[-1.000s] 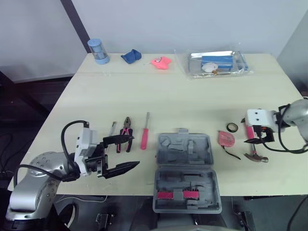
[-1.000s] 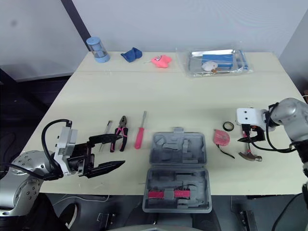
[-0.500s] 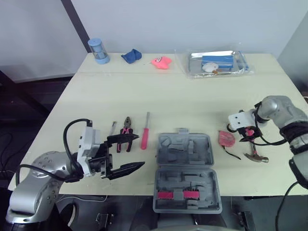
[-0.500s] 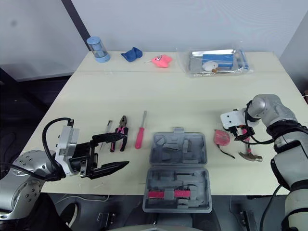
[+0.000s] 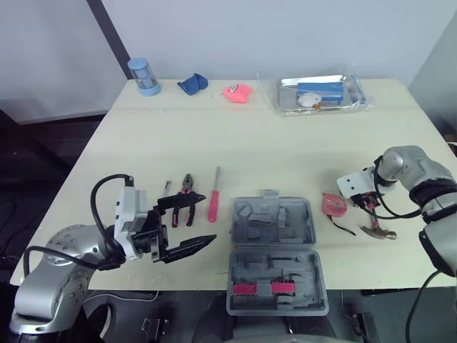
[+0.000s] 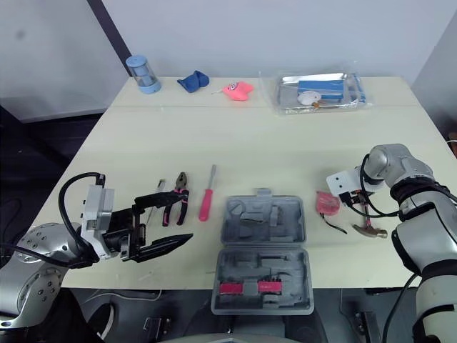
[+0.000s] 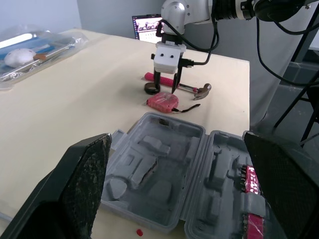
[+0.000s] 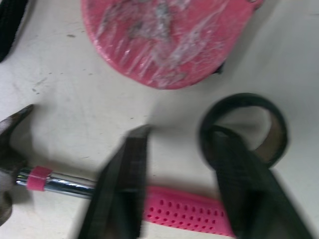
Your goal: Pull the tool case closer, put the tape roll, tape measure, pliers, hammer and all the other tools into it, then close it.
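Tape roll (image 8: 245,101) beneath right gripper (image 8: 179,134)

The setting is identified as a robotics laboratory or test room. A pale, bare-topped rectangular table (image 5: 285,143) is set against plain light-grey walls (image 5: 285,36), and a lit computer monitor (image 7: 147,27) is seen behind the table in the left wrist view. Hand tools, among them pink-handled pliers (image 5: 187,198) and a pink-handled screwdriver (image 5: 214,200), are laid out in a neat row beside an open grey moulded plastic tool case (image 5: 276,254). Unrelated items, namely a blue cylindrical container (image 5: 141,76), a crumpled blue cloth (image 5: 192,84) and a clear plastic bag holding a metal tray (image 5: 321,94), are lined up along the far edge.
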Controlling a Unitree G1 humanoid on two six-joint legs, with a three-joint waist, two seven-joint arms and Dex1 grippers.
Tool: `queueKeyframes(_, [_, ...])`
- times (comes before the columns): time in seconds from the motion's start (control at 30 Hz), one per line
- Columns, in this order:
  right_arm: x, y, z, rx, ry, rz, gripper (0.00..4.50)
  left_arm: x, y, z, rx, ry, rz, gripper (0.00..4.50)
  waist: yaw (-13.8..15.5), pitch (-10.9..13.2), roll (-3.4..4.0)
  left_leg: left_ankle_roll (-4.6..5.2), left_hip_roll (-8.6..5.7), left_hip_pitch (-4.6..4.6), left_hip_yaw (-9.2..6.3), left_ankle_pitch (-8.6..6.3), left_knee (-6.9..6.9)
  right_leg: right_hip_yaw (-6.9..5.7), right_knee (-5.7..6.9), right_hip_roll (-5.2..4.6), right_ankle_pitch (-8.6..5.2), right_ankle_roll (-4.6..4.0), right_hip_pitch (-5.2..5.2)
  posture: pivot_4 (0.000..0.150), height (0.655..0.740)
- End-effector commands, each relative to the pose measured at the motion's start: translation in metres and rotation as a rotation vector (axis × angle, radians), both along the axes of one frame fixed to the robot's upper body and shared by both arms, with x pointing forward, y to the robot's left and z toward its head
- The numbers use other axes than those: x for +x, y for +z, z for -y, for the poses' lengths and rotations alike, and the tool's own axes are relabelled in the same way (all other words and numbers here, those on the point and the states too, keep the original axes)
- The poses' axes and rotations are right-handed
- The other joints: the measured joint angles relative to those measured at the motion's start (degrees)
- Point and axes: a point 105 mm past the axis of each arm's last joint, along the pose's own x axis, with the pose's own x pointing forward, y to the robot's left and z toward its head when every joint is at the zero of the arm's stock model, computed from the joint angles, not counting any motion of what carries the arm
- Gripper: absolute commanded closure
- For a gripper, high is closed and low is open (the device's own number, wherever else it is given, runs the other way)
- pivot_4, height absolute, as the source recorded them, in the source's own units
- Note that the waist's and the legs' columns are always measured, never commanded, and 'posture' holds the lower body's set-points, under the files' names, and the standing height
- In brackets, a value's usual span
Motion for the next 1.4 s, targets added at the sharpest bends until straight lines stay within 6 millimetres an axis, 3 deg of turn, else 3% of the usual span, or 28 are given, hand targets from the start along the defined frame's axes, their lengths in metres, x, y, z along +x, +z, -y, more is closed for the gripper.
queueKeyframes(0.03, [0.008, 0.014, -0.004, 0.010, 0.004, 0.043, 4.43, -0.002, 0.010, 0.004, -0.001, -0.019, 0.044, 0.00, -0.40, 0.00, 0.00, 0.00, 0.00, 0.00, 0.00, 0.00, 0.00, 0.00, 0.01, 0.00, 0.00, 0.00, 0.00, 0.150, 0.7400])
queueKeyframes(0.23, [0.004, 0.028, 0.004, -0.018, -0.004, 0.006, 4.43, -0.002, 0.010, 0.007, -0.003, -0.027, 0.037, 0.00, -0.54, 0.02, 0.03, 0.00, 0.00, -0.02, -0.01, 0.00, -0.02, 0.00, 0.00, 0.00, 0.00, 0.00, -0.02, 0.150, 0.7400])
queueKeyframes(0.4, [0.001, 0.041, -0.006, -0.021, 0.035, -0.011, 4.43, -0.003, 0.007, 0.005, 0.006, -0.018, 0.035, 0.00, -0.53, 0.04, 0.07, 0.02, -0.01, -0.03, -0.03, -0.01, -0.02, 0.00, 0.00, 0.00, 0.00, 0.00, -0.02, 0.150, 0.7400])
queueKeyframes(0.77, [-0.017, 0.074, -0.120, 0.025, 0.309, 0.022, 4.43, -0.007, -0.005, -0.021, 0.000, 0.093, 0.011, 0.00, -0.33, 0.13, 0.20, 0.05, 0.00, -0.03, -0.09, -0.03, -0.04, -0.05, 0.02, 0.01, 0.00, 0.00, -0.05, 0.150, 0.7400])
queueKeyframes(0.93, [-0.025, 0.076, -0.183, 0.041, 0.435, 0.028, 4.43, -0.007, -0.009, -0.032, -0.010, 0.149, 0.017, 0.00, -0.44, 0.13, 0.20, 0.04, 0.01, -0.04, -0.15, -0.02, -0.04, -0.11, 0.02, 0.02, 0.00, -0.01, -0.06, 0.150, 0.7400])
queueKeyframes(1.03, [-0.039, 0.072, -0.223, 0.055, 0.529, 0.020, 4.43, -0.008, -0.011, -0.037, -0.012, 0.168, 0.016, 0.00, -0.42, 0.12, 0.20, 0.00, 0.01, -0.10, -0.19, 0.00, -0.05, -0.14, 0.02, 0.02, 0.00, -0.02, -0.15, 0.150, 0.7400])
queueKeyframes(1.2, [-0.052, 0.063, -0.254, 0.042, 0.587, 0.007, 4.43, -0.010, -0.013, -0.045, -0.019, 0.190, 0.016, 0.00, -0.05, 0.12, 0.19, -0.03, -0.01, -0.18, -0.24, 0.02, -0.06, -0.19, 0.04, 0.00, 0.00, -0.02, -0.22, 0.150, 0.7400])
queueKeyframes(1.4, [-0.058, 0.054, -0.275, 0.038, 0.626, 0.005, 4.43, -0.013, -0.018, -0.052, -0.022, 0.211, -0.003, 0.00, -0.29, 0.12, 0.19, -0.04, -0.02, -0.18, -0.26, 0.02, -0.07, -0.20, 0.06, 0.01, 0.01, -0.03, -0.28, 0.150, 0.7400])
